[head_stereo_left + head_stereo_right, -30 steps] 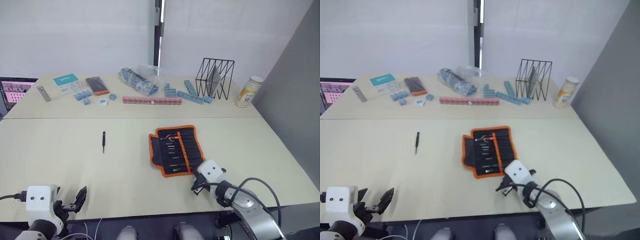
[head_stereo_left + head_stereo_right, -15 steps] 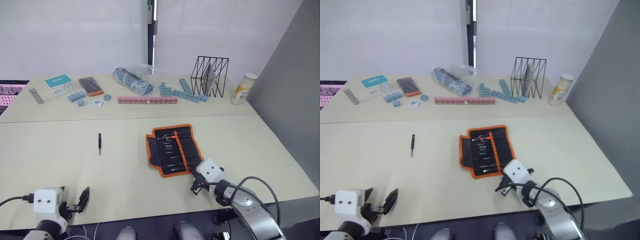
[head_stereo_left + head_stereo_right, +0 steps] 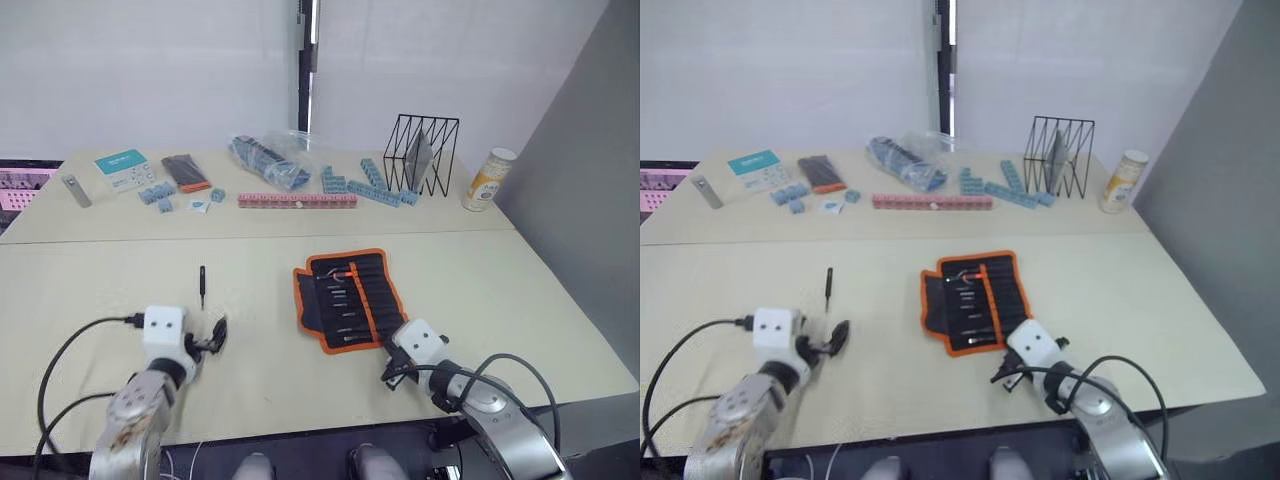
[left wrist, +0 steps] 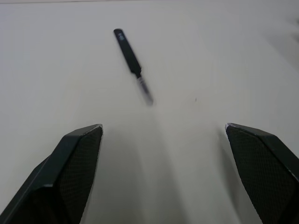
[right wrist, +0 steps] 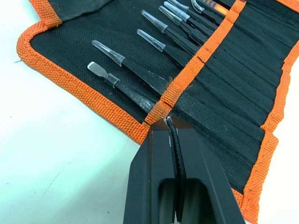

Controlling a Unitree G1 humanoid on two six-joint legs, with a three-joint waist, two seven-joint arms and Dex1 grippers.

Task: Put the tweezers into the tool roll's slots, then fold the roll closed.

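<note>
- The right gripper [image 5: 170,122], near the worktop's [image 3: 500,290] near edge, is shut and empty, its tip at the near orange hem of the tool roll [image 3: 347,299].
- The left gripper [image 3: 212,337] hovers with fingers [image 4: 74,163] spread apart.
- Beyond it lies a loose black tweezer [image 4: 132,64].
- The roll lies open mid-worktop, tools in its slots [image 5: 163,39].

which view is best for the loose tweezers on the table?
Left wrist view: the loose tweezers lie large ahead of the open left gripper, free on the table. The eye views show them as a small dark sliver.
</note>
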